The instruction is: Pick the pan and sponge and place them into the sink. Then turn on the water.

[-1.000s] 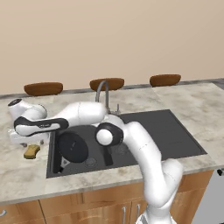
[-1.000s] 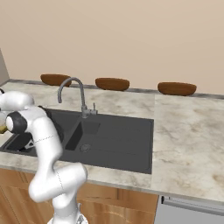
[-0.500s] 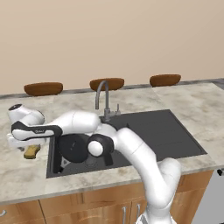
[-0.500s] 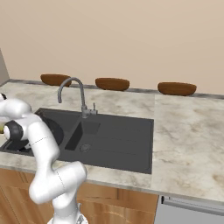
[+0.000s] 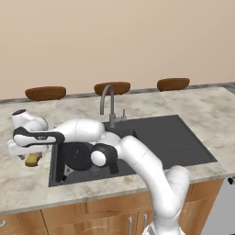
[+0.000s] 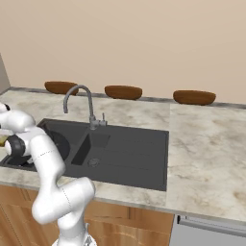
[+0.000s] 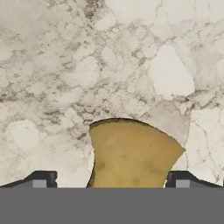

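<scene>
The yellow-tan sponge point(image 7: 131, 157) lies on the marble counter left of the sink, and it is small in the left base view point(image 5: 33, 159). My gripper point(image 7: 111, 181) hangs just over it, open, with one dark fingertip point(image 7: 42, 179) on each side of the block; the right tip is close to its edge. In the left base view the gripper point(image 5: 27, 154) sits low at the counter's left. The black pan point(image 5: 75, 156) lies in the left basin of the dark grey sink point(image 5: 165, 137), partly behind my arm. No stream comes from the gooseneck faucet point(image 5: 108, 98).
Three brown stool backs show behind the counter's far edge. The faucet point(image 6: 79, 93) rises behind the sink point(image 6: 129, 153), whose rim lies just right of the sponge. My arm stretches low across the left basin.
The hand has come down and slightly left, from above the counter to just over the sponge. The pan has stayed in the basin.
</scene>
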Available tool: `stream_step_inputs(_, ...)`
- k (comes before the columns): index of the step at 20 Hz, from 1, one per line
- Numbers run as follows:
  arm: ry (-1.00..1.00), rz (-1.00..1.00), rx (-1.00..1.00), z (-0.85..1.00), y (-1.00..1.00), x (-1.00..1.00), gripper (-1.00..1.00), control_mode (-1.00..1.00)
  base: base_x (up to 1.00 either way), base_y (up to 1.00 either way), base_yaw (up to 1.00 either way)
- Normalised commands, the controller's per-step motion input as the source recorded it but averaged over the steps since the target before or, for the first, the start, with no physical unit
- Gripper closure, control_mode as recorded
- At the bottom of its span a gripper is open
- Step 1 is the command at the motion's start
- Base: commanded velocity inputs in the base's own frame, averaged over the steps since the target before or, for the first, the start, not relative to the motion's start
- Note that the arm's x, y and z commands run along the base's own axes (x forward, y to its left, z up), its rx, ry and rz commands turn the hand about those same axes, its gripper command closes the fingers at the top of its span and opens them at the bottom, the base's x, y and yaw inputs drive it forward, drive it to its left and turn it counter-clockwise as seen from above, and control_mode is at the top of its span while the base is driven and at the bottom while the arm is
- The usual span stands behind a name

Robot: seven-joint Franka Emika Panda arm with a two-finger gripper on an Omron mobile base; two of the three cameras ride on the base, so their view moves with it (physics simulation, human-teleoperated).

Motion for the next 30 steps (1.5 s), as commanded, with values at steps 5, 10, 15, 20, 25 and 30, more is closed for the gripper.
stream_step_inputs(5, 0.00, 0.00, 0.03, -0.27, -0.39, -0.16, -1.00, -1.00, 0.00, 0.00, 0.00)
stream_step_inputs(10, 0.00, 0.00, 0.00, -0.24, -0.44, -0.27, -1.00, -1.00, 0.00, 0.00, 0.00)
stream_step_inputs(15, 0.00, 0.00, 0.00, -0.38, -0.43, -0.41, -1.00, -1.00, 0.00, 0.00, 0.00)
stream_step_inputs(20, -0.05, 0.00, 0.02, -0.61, -0.49, -0.34, -1.00, -1.00, 0.00, 0.00, 0.00)
stream_step_inputs(25, -0.09, 0.00, 0.04, -0.70, -0.59, -0.40, 1.00, -1.00, 0.00, 0.00, 0.00)
stream_step_inputs(30, -0.09, 0.00, 0.01, -0.65, -0.55, -0.29, 1.00, -1.00, 0.00, 0.00, 0.00)
